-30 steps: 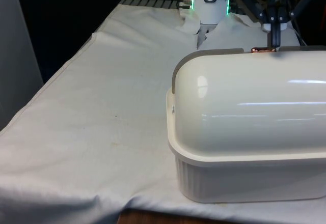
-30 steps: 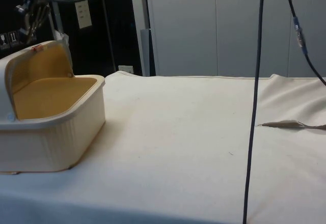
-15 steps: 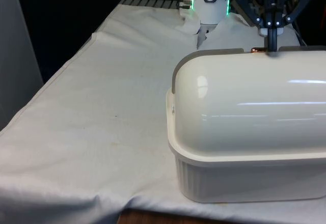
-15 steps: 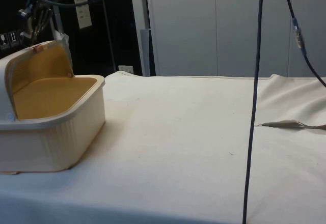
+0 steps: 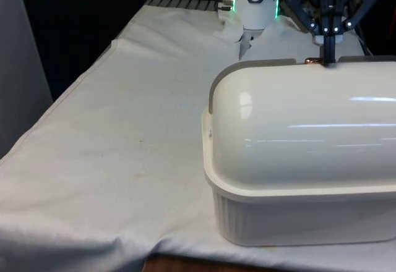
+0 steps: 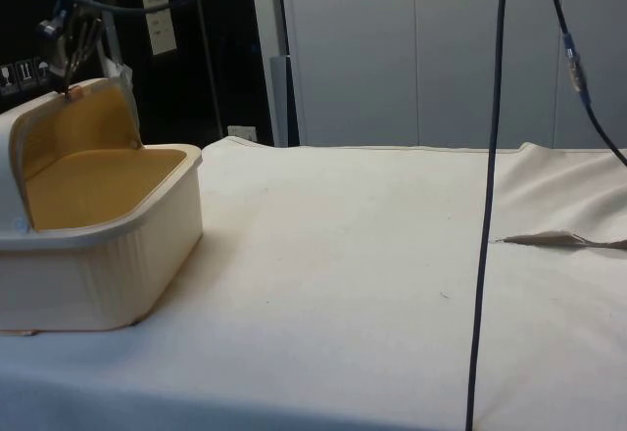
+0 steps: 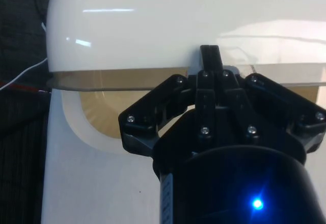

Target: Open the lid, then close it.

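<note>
On the front view's left you have bare white cloth [image 5: 124, 136] over the counter, creased where it falls off the near edge. Moving right, the cream bread box [image 5: 297, 216] stands at the near right of the counter, with its ribbed base on the cloth and its rounded back turned to that camera. The domed lid [image 5: 303, 117] is rolled up and back, so you see its glossy outer shell, with a grey rim along the top left.

At the top edge of the lid sits a small copper handle [image 5: 314, 61]. The gripper [image 5: 329, 57] comes down onto it from above, on the far side of the box. In the wrist view the gripper [image 7: 210, 56] has its fingers [image 7: 210, 61] drawn together into one narrow black tip pressed against the lid's edge. They look pinched on the handle, though the handle itself is hidden under them there.

In the side view the bread box [image 6: 108, 264] stands at the left of the counter with its mouth facing right. You can see the tan inside of the box and the tan underside of the raised lid [image 6: 69, 132]. The gripper [image 6: 69, 83] meets the copper handle [image 6: 69, 95] at the lid's topmost edge. To the right, the cloth [image 6: 372, 284] runs flat, and a dark cable [image 6: 490, 196] hangs down in front of it.
</note>
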